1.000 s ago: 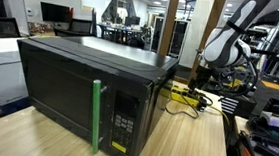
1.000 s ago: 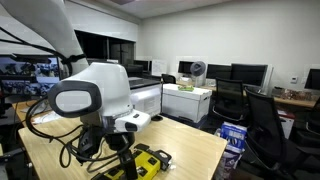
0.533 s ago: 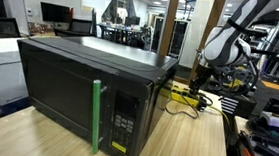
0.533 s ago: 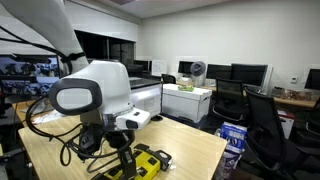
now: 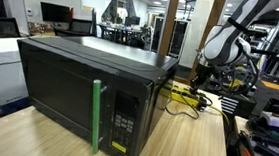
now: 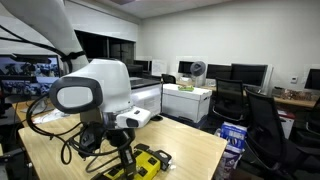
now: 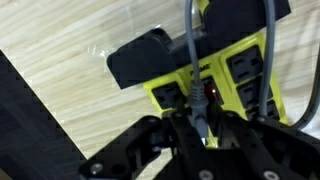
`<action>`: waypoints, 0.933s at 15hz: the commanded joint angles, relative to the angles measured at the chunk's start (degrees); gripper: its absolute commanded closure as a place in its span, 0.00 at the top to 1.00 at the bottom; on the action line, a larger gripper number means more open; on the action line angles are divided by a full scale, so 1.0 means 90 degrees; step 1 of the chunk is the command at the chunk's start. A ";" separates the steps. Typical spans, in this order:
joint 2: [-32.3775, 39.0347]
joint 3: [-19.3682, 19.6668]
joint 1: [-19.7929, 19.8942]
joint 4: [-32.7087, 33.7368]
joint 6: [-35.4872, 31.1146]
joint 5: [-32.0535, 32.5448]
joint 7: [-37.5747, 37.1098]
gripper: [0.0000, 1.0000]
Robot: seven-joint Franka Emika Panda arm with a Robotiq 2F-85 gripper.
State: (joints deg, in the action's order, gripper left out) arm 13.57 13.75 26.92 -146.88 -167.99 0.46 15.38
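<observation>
In the wrist view my gripper [image 7: 200,122] comes in from below, its two black fingers [image 7: 176,140] closed against the sides of a grey plug [image 7: 198,106]. The plug sits in a yellow power strip [image 7: 240,70], and its grey cable [image 7: 190,30] runs up out of the picture. A black adapter [image 7: 140,55] sits at the strip's left end. In both exterior views the gripper [image 5: 197,85] [image 6: 118,158] hangs low over the power strip [image 5: 183,93] [image 6: 150,163] on the wooden table [image 5: 190,142]; in the first it is behind a black microwave [image 5: 79,78].
The microwave has a green strip handle [image 5: 95,115] on its door and takes up most of the table. A black cable trails between it and the power strip. Office chairs [image 6: 262,120] and desks [image 6: 185,100] stand beyond the table's edge.
The jaws have closed in from wide open onto the grey plug. The arm has hardly moved.
</observation>
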 commanded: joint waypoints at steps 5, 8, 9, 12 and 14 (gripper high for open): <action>-0.0014 0.0454 -0.0342 0.0728 0.2194 0.0770 0.0206 0.07; 0.0174 0.0459 -0.0454 0.1587 0.3878 0.1133 0.0314 0.07; 0.0242 0.0439 -0.0482 0.1842 0.4347 0.1226 0.0384 0.07; 0.0613 0.0326 -0.0486 0.2780 0.5730 0.1245 0.0982 0.07; 0.0978 0.0254 -0.0441 0.3385 0.6388 0.1232 0.1424 0.07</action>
State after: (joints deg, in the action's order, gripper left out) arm 16.90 16.69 22.60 -124.38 -118.41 10.62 22.52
